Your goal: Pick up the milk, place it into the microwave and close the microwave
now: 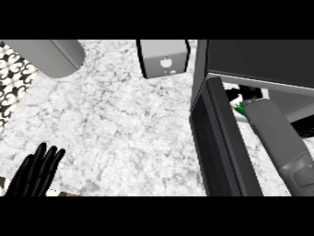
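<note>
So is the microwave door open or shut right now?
Open. The microwave door stands swung out from the microwave, and the right forearm reaches through the gap into it.

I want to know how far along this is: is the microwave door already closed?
No, the microwave door stands open, swung out toward the counter's front, with the right forearm reaching past it into the microwave.

A white marble counter [119, 120] with grey veins carries everything here. At its right side stands a dark microwave [268, 60], its door [217, 138] swung open toward the viewer. Just left of the microwave, at the counter's far edge, sits a small grey box [163, 57]. Farther left of the microwave, well apart from it, stands a grey rounded container [50, 57].
</note>
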Motion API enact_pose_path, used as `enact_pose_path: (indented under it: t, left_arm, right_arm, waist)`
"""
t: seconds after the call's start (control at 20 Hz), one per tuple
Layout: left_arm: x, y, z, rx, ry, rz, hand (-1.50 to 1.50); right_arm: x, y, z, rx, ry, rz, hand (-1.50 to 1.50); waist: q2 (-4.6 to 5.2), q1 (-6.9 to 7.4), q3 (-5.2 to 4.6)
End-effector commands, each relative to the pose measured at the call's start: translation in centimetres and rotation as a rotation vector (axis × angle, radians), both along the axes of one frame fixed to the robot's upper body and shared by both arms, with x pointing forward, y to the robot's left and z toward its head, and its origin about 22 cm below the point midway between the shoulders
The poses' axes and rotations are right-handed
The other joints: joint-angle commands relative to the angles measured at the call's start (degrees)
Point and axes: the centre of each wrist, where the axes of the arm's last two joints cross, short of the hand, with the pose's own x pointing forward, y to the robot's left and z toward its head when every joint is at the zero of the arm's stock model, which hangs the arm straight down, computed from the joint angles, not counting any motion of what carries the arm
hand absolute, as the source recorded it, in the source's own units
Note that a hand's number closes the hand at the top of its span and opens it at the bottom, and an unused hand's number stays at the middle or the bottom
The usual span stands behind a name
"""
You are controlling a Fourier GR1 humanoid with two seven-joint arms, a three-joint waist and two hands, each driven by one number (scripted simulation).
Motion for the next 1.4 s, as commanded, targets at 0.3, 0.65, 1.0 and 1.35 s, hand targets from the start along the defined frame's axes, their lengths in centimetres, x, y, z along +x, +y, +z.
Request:
enact_pose_path:
  t: [0.3, 0.65, 1.0, 1.35]
  left_arm:
    - [0.1, -1.5, 0.1, -0.009, -0.004, 0.023, -1.50]
    - [0.2, -3.1, 0.3, -0.006, -0.014, 0.023, -1.50]
    - [0.5, -3.3, -1.2, 0.007, 0.060, -0.056, -1.50]
    - [1.7, -5.1, -1.5, 0.038, 0.077, -0.162, -1.50]
  right_arm:
    - [2.4, -0.5, 1.7, 0.127, 0.000, 0.028, -1.50]
    - [1.2, -0.6, -1.5, 0.181, 0.009, 0.048, -1.50]
    - [0.8, -1.7, -2.4, 0.270, 0.018, 0.131, -1.50]
    - [-1.9, -3.9, -6.1, 0.382, 0.058, 0.206, -1.50]
  waist:
    - [-0.95, -2.42, -0.37]
    - [-1.45, -4.10, -0.42]
    - [-1.97, -5.42, -0.53]
    - [-2.63, -7.49, -0.57]
